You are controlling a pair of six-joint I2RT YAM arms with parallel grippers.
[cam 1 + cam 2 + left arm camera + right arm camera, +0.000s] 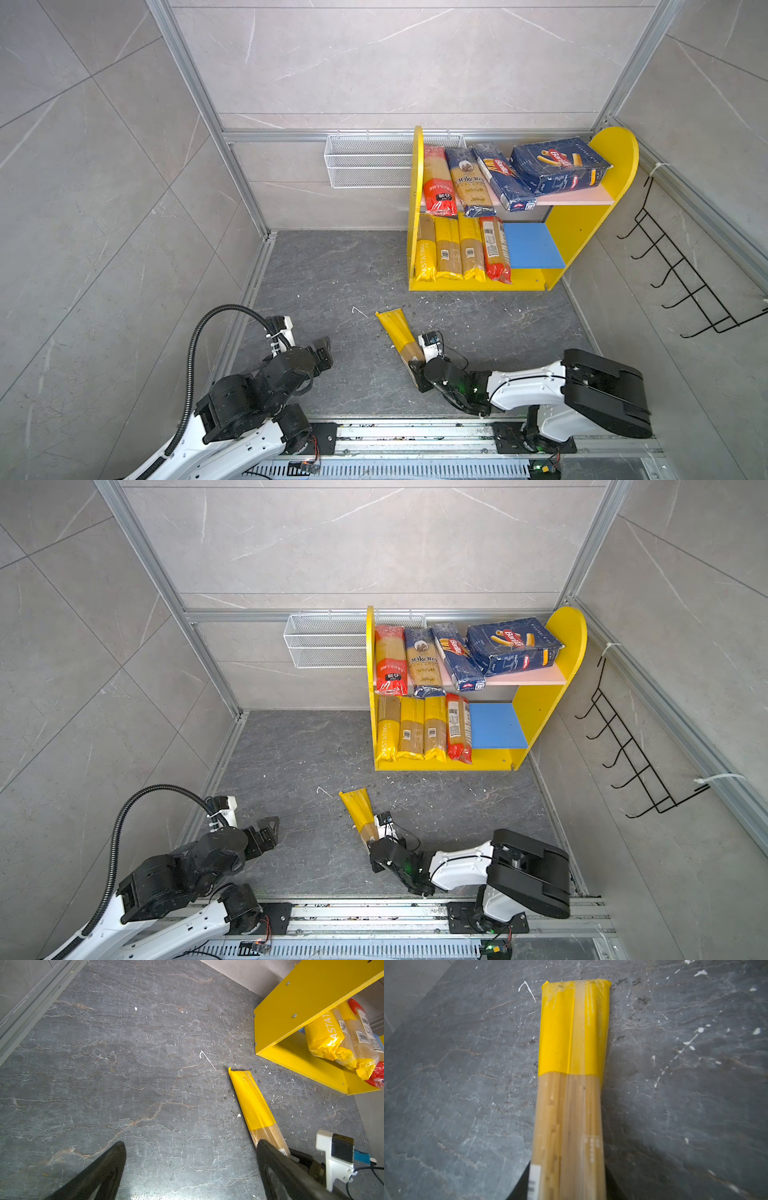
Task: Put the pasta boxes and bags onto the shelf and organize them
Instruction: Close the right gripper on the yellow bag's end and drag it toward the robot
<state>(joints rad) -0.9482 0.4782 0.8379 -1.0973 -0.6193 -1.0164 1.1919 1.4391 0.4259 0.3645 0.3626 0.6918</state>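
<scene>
A yellow-ended spaghetti bag [397,332] [359,808] [571,1043] lies on the dark floor in front of the shelf [415,187]. My right gripper [415,368] [568,1180] is shut on its clear near end. My left gripper [324,353] [192,1145] hangs open over bare floor to the bag's left, holding nothing. On the pink upper board [582,198] lie a red-ended bag [436,178], the ankara bag [469,183], the narrow Barilla box [503,176] and the wide one [557,164]. The blue lower board [532,245] holds three yellow bags [448,249] and a red-ended bag [494,249].
A white wire basket [365,162] hangs on the back wall left of the shelf. A black hook rack [685,282] hangs on the right wall. Bare blue board lies right of the lower row. White crumbs [207,1059] dot the floor.
</scene>
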